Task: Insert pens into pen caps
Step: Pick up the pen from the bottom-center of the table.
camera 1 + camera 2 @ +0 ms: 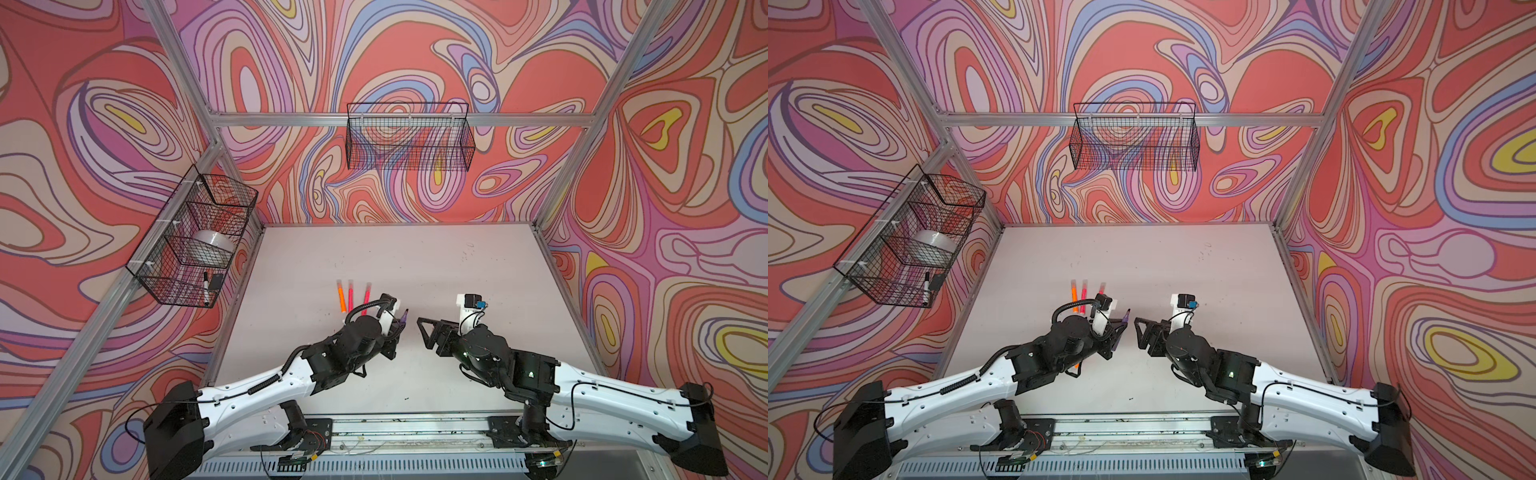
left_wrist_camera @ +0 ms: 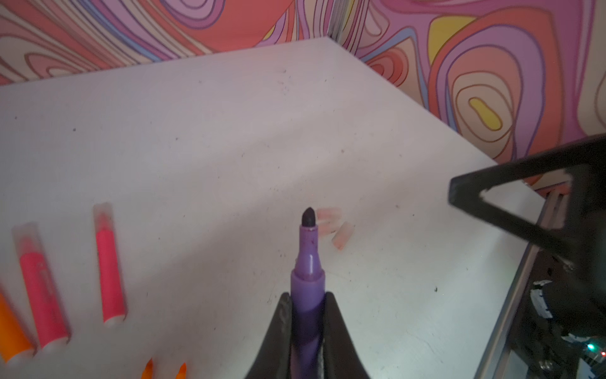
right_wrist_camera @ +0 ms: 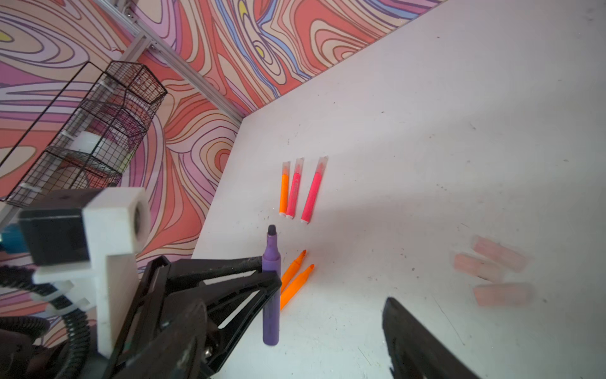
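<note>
**Top views.** My left pincer [image 1: 400, 323] is clamped on the purple pen [image 1: 403, 316], which it holds above the desk [image 1: 436, 266] with the tip pointing toward the far wall. My right pincer [image 1: 424, 334] faces it from just beside, with its jaws wide apart and nothing between them. In both top views, three capped pens [image 1: 350, 297], one orange and two pink, lie side by side on the desk beyond my left wrist.

**Left wrist view.** The two fingers [image 2: 282, 321] press the purple barrel from either side, and its dark tip is bare. Beyond the tip, loose pen caps [image 2: 342, 235] lie on the desk, pale and blurred. Only the tips of the uncapped orange pens [image 2: 181, 370] show here.

**Right wrist view.** The purple pen stands nearly upright in my left pincer. The two uncapped orange pens lie on the desk close behind it, apart from the three capped pens. Three loose pen caps lie close together, blurred, on the open desk. Both fingers of my right pincer are in this view.
</note>
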### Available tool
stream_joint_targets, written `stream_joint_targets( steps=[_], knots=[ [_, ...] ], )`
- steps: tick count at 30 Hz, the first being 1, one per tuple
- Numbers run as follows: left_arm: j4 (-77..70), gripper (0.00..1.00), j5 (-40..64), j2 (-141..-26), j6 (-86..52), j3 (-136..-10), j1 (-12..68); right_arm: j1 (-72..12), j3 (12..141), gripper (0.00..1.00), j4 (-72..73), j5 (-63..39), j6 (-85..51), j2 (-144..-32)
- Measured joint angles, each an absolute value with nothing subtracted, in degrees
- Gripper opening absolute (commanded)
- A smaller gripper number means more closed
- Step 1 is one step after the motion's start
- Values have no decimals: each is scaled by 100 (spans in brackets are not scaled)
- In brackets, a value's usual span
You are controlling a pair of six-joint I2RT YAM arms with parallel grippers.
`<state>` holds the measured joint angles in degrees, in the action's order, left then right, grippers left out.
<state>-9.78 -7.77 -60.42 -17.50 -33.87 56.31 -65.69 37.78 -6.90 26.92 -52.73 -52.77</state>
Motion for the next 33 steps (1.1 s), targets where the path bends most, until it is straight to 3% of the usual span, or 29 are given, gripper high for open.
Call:
stream_joint_targets(
  steps=[6, 12, 16, 29, 33],
  knots=[
    [-1865, 2, -379, -6010, -1282, -3203, 5631, -6569, 3760, 75, 27, 2342, -5129, -5623],
    [-2128, 3, -132, -5948, -1050, -3074, 5631, -6563, 3765, 61, 360, 2349, -5107, -5824],
    [-2128, 2, -1, -5819, -965, -3022, 5631, -6563, 3824, 45, 419, 2440, -5124, -5927],
    [-2246, 3, 217, -5610, -917, -2838, 5627, -6541, 4032, 20, 462, 2477, -5148, -6217],
    [-2239, 7, 174, -5610, -917, -2838, 5627, -6525, 4056, 14, 434, 2532, -5153, -6265]
  ],
)
